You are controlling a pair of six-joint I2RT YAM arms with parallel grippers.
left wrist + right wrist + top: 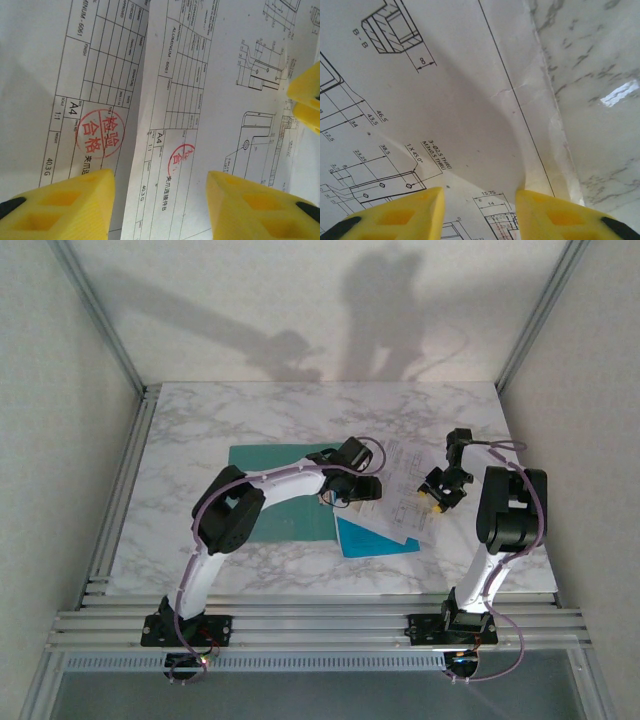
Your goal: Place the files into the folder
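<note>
On the tabletop (200, 420), the files (405, 480) are straddled by the left hand (355, 490) and the right hand (438, 496), both released. The folder (295, 520) is found leftward, nearest the left hand.

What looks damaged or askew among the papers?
The white sheet is buckled and creased near its edge beside the marble table, just ahead of the right gripper. It rises in a fold instead of lying flat.

Matt white paper files (445, 100) — glossy marble-look table (600, 75)
</note>
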